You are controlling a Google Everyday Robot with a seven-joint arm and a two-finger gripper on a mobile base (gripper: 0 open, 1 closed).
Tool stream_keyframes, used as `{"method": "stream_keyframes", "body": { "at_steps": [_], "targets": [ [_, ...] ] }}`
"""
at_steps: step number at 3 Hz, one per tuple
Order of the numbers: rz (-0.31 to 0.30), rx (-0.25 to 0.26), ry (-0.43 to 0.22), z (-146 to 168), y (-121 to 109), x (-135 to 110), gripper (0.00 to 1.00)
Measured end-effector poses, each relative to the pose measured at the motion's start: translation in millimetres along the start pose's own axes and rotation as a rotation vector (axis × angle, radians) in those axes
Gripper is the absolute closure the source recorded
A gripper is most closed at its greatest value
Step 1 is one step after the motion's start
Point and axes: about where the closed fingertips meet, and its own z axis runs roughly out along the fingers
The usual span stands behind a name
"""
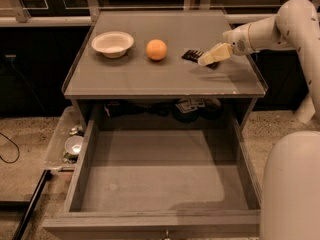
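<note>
My gripper (pixel 206 60) hovers low over the right part of the grey table top (pixel 150 76), reaching in from the right on its white arm (pixel 272 31). Its tip is right beside a small dark flat object (pixel 191 54) lying on the top, touching or nearly touching it. An orange (pixel 156 49) rests to the left of that object. Further left stands a white bowl (pixel 112 43). I see nothing held in the gripper.
Below the top, a large drawer (pixel 160 184) is pulled out with nothing in it. Dark clutter (pixel 192 105) lies on the shelf behind it. A tray with small items (pixel 70 144) is on the floor at left. My white body (pixel 292 189) fills the lower right.
</note>
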Motion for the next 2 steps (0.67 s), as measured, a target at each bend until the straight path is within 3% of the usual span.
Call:
{"method": "stream_keyframes", "body": {
  "at_steps": [2],
  "targets": [
    [0.033,0.021,0.028,7.9,-10.3,18.4,0.0]
  ]
}}
